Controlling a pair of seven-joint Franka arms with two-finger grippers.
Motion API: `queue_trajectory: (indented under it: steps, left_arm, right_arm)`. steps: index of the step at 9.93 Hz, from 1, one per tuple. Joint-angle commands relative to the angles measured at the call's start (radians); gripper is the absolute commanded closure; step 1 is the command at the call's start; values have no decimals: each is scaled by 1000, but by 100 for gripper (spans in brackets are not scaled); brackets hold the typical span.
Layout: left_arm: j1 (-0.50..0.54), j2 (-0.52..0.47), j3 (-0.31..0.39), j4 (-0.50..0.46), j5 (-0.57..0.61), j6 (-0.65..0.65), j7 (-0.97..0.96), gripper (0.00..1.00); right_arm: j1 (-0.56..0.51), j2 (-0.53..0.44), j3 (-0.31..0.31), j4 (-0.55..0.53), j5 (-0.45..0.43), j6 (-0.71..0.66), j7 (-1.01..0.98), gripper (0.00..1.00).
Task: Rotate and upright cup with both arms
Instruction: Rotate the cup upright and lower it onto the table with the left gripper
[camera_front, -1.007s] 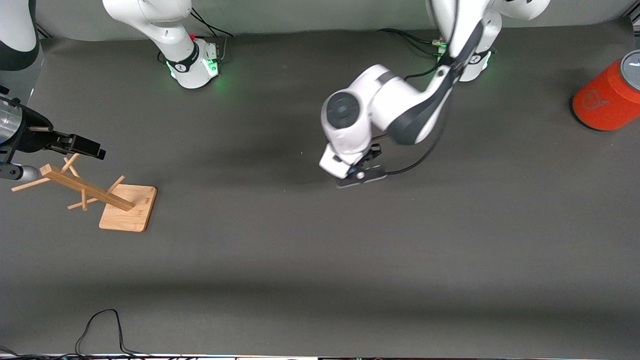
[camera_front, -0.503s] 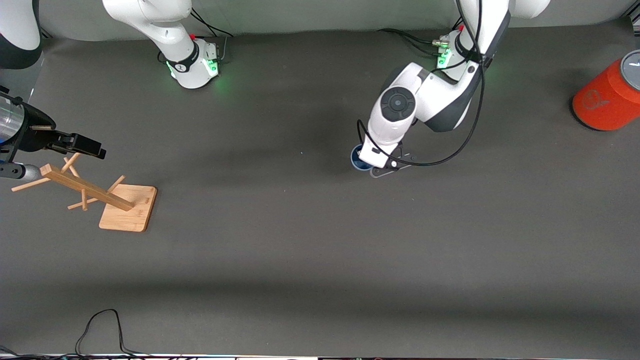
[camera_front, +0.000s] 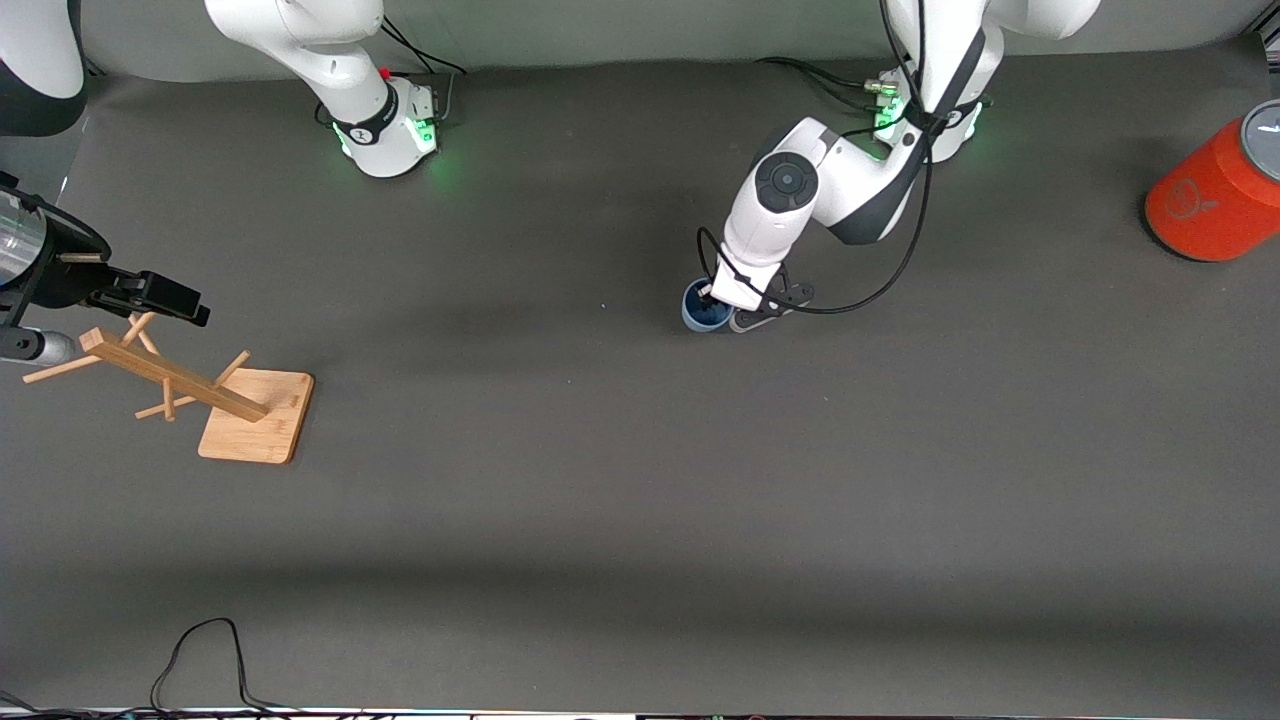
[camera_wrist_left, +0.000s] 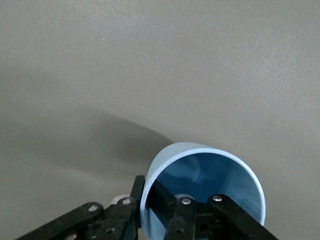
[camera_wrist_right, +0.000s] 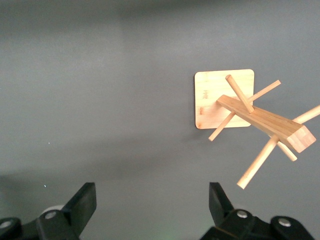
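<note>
**Left gripper holds the blue cup by its rim near the table's middle**

The cup (camera_front: 703, 306) is near the middle of the grey table (camera_front: 640, 480), a little toward the left arm's end. Its mouth faces up toward the front camera, so it looks upright or nearly upright. Whether its base touches the table I cannot tell.

The left gripper (camera_front: 738, 305) is directly over the cup, coming down from the 1 o'clock direction in the front view, where the left arm's base (camera_front: 925, 125) stands. In the left wrist view the cup (camera_wrist_left: 202, 187) fills the lower part of the picture. One black finger (camera_wrist_left: 162, 197) is inside the cup against the wall and the other finger (camera_wrist_left: 132, 202) is outside, so the left gripper (camera_wrist_left: 147, 200) is clamped on the rim.

The right gripper (camera_front: 160, 292) waits at the right arm's end of the table, at about 9 o'clock from the cup and well apart from it. It hangs above the wooden rack (camera_front: 185, 385). In the right wrist view its fingers (camera_wrist_right: 82, 205) are spread wide with nothing between them, and the wooden rack (camera_wrist_right: 245, 107) is seen below.

An orange-red can (camera_front: 1215, 195) stands at the left arm's end, at about 3 o'clock from the cup.
</note>
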Motion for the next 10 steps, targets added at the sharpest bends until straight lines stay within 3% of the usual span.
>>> queue_trajectory:
  steps: [1, 2, 3, 5, 9, 10]
  left_arm:
    - [-50, -3, 9, -25, -15, 87, -125, 98]
    - [-73, -3, 9, -19, -15, 105, -153, 91]
    - [-81, -1, 9, -9, -14, 103, -177, 69]
    - [-107, 9, 11, -6, -8, 105, -198, 41]
    - [-104, 9, 12, 18, 0, 76, -201, 0]
    - [-103, 9, 14, 49, 15, 21, -194, 0]
  right_arm:
    - [-1, -8, 1, -6, -10, 13, -21, 0]
    - [-1, -4, -1, 6, -10, 13, -19, 0]
    - [-3, -2, -1, 18, -12, 13, -21, 0]
    - [0, 7, -1, 15, -25, 11, -22, 0]
    - [-1, 3, -1, 9, -38, 4, -97, 0]
    - [0, 0, -1, 4, -38, 4, -99, 0]
